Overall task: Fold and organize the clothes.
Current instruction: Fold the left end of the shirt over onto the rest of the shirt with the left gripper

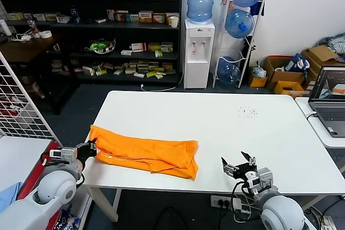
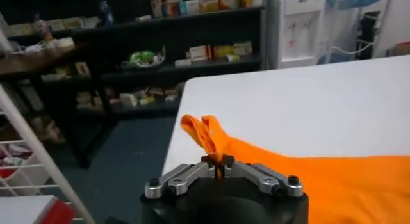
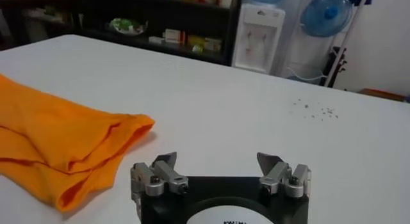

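Observation:
The orange T-shirt (image 1: 145,154) lies folded into a long band across the front left of the white table (image 1: 226,127). My left gripper (image 1: 89,149) is at the table's left edge, shut on the shirt's left end; in the left wrist view the fabric (image 2: 211,137) rises from between the closed fingertips (image 2: 219,161). My right gripper (image 1: 239,164) is open and empty above the table's front edge, to the right of the shirt's right end (image 3: 77,148); its fingers (image 3: 163,162) stand wide apart.
A laptop (image 1: 330,100) sits on a side table at the right. A wire rack (image 1: 21,106) stands at the left. Shelves (image 1: 91,25), a water dispenser (image 1: 198,52) and boxes (image 1: 285,74) stand behind. Small dark specks (image 1: 248,112) lie on the table's far right.

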`<state>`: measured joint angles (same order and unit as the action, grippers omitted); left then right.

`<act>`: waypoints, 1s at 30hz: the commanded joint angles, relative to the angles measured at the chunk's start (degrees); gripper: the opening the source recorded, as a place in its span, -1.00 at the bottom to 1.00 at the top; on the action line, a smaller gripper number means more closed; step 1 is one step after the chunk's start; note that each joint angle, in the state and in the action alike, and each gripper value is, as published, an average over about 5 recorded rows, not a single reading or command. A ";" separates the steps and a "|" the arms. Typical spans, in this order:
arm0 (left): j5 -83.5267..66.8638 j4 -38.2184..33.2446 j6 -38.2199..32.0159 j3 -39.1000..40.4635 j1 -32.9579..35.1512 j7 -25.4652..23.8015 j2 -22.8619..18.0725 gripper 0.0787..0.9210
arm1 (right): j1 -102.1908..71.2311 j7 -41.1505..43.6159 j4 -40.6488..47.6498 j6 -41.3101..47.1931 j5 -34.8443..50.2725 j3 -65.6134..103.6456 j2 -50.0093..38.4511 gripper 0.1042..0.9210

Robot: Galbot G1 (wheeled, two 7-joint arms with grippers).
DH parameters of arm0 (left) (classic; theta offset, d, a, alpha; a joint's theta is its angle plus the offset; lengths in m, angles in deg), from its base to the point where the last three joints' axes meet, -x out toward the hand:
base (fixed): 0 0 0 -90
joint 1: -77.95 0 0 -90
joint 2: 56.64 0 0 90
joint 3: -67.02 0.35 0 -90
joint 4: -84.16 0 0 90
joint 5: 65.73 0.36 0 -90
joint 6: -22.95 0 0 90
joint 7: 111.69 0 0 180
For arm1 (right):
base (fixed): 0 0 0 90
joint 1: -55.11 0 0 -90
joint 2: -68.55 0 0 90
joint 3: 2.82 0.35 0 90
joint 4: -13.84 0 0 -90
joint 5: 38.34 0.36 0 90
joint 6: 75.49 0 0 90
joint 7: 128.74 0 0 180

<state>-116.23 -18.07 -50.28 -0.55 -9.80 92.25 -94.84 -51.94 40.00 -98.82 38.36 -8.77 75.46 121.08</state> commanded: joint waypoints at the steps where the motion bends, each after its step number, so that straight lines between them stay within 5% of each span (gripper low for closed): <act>1: -2.65 -12.47 1.74 4.16 2.37 1.71 -1.80 -0.88 | 0.23 -0.27 1.17 -2.87 -1.93 0.62 0.44 0.76; 7: -1.90 -16.32 1.49 10.73 1.04 3.03 -8.70 -0.88 | -0.47 -0.45 2.00 -3.87 -3.33 1.83 1.41 0.76; 15: 3.08 -11.59 0.35 19.02 -6.92 1.51 -17.87 -0.88 | -0.33 -0.39 2.70 -4.16 -4.53 2.26 3.52 0.76; 23: 5.57 -8.57 0.25 23.71 -10.21 0.79 -22.75 -0.88 | -1.18 -0.25 2.91 -4.46 -4.93 3.13 4.24 0.76; 30: 8.18 -6.97 -2.69 25.71 -8.71 -1.74 -22.70 -0.88 | -1.26 -0.31 2.30 -4.30 -4.99 3.12 4.26 0.76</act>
<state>-111.18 -26.58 -50.34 20.27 -17.07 92.31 -113.40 -53.14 39.72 -96.35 34.27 -13.46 78.36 124.96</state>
